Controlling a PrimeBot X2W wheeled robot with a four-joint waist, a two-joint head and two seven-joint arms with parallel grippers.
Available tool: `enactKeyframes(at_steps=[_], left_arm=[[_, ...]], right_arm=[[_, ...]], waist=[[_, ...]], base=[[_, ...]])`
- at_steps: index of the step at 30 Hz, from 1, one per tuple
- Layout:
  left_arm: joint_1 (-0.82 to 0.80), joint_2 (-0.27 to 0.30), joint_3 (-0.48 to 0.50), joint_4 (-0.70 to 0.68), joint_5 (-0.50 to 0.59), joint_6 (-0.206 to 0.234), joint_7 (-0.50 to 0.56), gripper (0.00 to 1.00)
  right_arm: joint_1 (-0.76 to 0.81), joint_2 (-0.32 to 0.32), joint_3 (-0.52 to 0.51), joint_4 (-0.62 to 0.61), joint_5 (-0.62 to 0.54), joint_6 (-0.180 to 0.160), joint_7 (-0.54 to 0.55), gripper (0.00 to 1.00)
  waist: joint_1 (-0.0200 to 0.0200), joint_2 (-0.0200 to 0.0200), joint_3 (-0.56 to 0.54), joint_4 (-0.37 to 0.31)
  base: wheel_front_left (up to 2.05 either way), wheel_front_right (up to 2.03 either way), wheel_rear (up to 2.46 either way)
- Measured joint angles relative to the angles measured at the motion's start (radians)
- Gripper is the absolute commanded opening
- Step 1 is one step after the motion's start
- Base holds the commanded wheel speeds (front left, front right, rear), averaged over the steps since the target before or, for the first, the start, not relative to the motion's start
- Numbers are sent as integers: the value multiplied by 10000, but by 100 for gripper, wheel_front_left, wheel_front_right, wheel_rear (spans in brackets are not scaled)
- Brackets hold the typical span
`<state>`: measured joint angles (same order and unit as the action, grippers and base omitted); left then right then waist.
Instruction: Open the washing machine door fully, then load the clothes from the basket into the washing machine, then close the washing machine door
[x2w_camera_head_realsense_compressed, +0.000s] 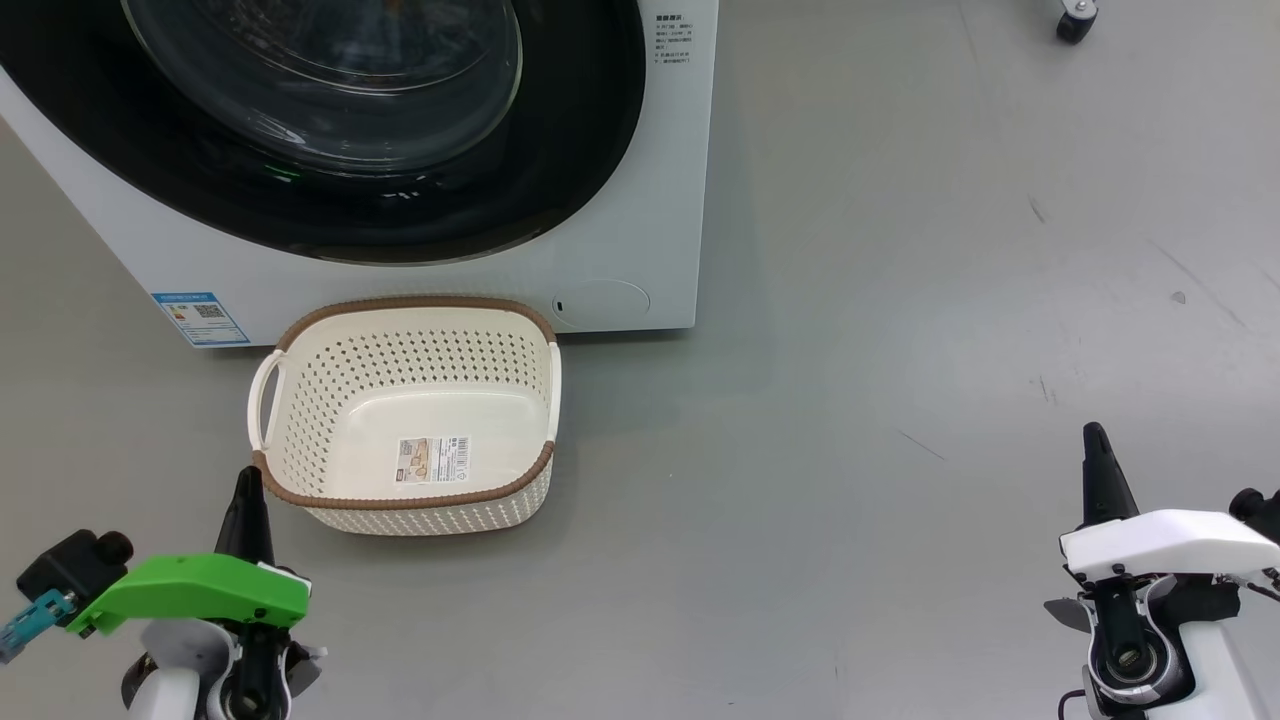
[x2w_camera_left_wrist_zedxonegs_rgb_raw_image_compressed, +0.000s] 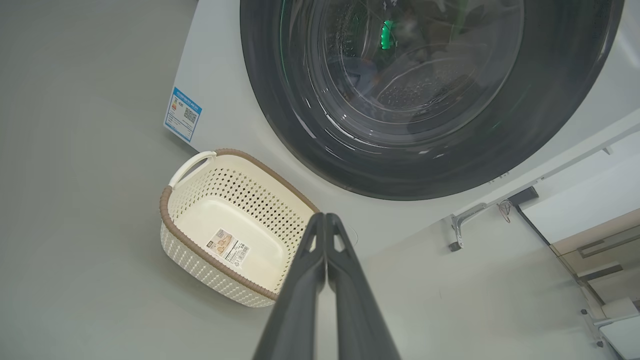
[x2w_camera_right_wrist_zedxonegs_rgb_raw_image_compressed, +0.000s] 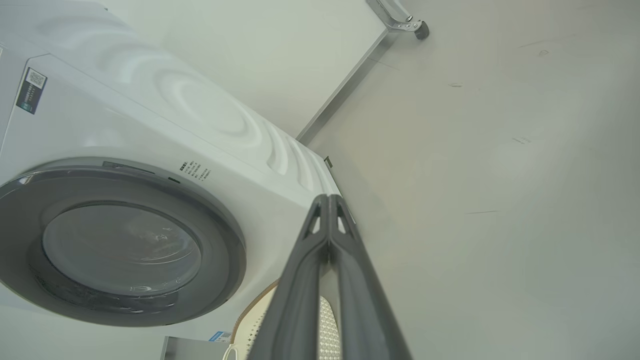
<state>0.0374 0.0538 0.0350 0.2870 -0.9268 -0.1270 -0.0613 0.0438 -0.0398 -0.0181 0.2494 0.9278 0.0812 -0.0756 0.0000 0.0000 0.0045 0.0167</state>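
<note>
Left pincer (x2w_camera_head_realsense_compressed: 246, 478) and right pincer (x2w_camera_head_realsense_compressed: 1095, 435) — both closed tight, empty; left seemingly just beside the basket (x2w_camera_head_realsense_compressed: 415, 301).

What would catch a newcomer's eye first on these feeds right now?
The washing machine door, a glossy black ring around bulging glass, sits shut at the head view's top left. Just in front of it on the grey floor stands the cream basket, empty but for a label on its bottom. The left gripper and right gripper sit low in the corners, fingers pressed together.
</note>
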Motion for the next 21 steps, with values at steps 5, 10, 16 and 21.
enactKeyframes(at_steps=[5, 10, 16, 21], left_arm=[[-79, -12, 35, -4, -640, 0, 182, 0], [-187, -27, 104, -21, -1287, 0, 355, 0], [-242, -36, 207, -33, -2034, 0, 579, 0], [-415, -52, 249, -46, -2821, 0, 756, 0]], right_arm=[[-144, 2, -102, 33, 660, 8, 182, 0], [-200, 2, -192, 56, 1315, 92, 362, 0], [-326, 2, -347, 98, 2100, 107, 541, 0], [-404, 2, -458, 121, 2894, 148, 748, 0]], waist=[[0, 0, -2, -16], [0, 0, -3, -33], [0, 0, -5, -54], [0, 0, -7, -73]], base=[[0, 0, 0], [0, 0, 0], [0, 0, 0], [0, 0, 0]])
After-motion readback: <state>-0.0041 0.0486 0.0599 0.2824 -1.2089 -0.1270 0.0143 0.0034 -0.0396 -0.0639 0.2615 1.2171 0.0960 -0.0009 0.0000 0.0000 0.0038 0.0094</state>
